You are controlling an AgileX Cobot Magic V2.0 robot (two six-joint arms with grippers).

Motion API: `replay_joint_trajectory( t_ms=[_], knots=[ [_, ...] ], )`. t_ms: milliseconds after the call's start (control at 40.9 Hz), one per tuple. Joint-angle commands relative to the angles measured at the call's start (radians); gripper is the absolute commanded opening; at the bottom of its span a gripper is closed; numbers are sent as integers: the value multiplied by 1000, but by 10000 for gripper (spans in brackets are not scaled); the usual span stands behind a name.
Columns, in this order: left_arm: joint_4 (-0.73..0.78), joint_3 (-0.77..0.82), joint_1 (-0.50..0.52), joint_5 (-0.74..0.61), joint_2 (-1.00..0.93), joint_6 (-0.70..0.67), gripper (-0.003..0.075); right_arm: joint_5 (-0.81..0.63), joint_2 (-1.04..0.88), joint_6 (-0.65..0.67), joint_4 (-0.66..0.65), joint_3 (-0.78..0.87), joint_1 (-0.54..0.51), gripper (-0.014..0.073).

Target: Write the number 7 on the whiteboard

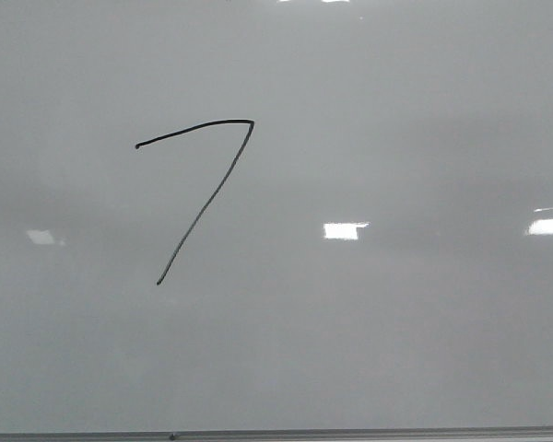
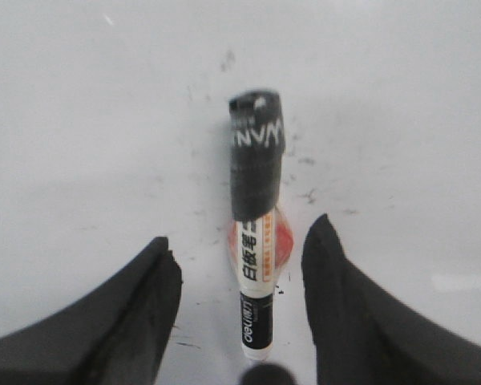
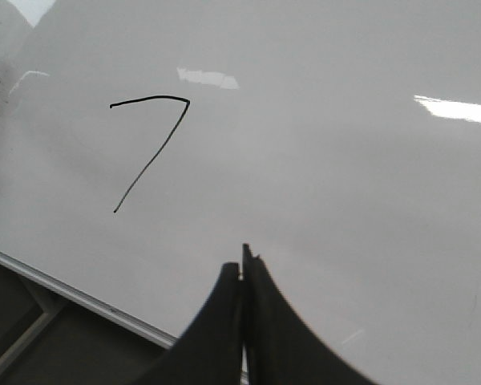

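Observation:
The number 7 point(image 1: 204, 208) is drawn in thin black line on the glossy whiteboard point(image 1: 396, 322), left of middle in the front view, where neither gripper shows. The right wrist view also shows the number 7 point(image 3: 152, 156) on the whiteboard point(image 3: 345, 176); my right gripper point(image 3: 242, 261) hangs over the board near its frame, shut and empty. My left gripper point(image 2: 242, 233) is open. A white marker point(image 2: 255, 273) with a dark grey cap point(image 2: 256, 152) lies on a white surface between its fingers, with a gap on each side.
The board's thin grey frame point(image 1: 350, 433) runs along the near edge; past the frame point(image 3: 64, 293) the right wrist view shows dark ground. Bright glare patches point(image 1: 343, 230) sit on the board. Small dark smudges point(image 2: 309, 194) dot the surface round the marker.

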Motion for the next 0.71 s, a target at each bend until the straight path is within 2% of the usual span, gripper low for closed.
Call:
replay_joint_trajectory(
  t_ms=[0,196,342,562,685],
  knots=[
    [-7,-26,1,64,-191,4,347,-53,4,-2,29,-27,-4,-69],
    [-7,-3,1,248,-495,4,329,-53,4,-2,29,-27,-4,-69],
    [-14,59,1,285,-693,4,202,-53,4,-2,29,-27,-4,-69],
    [-14,84,1,395,-875,4,-4,-53,4,-2,29,-27,-4,-69],
    [-14,84,1,407,-936,4,-20,-53,4,-2,29,-27,-4,-69]
  ],
)
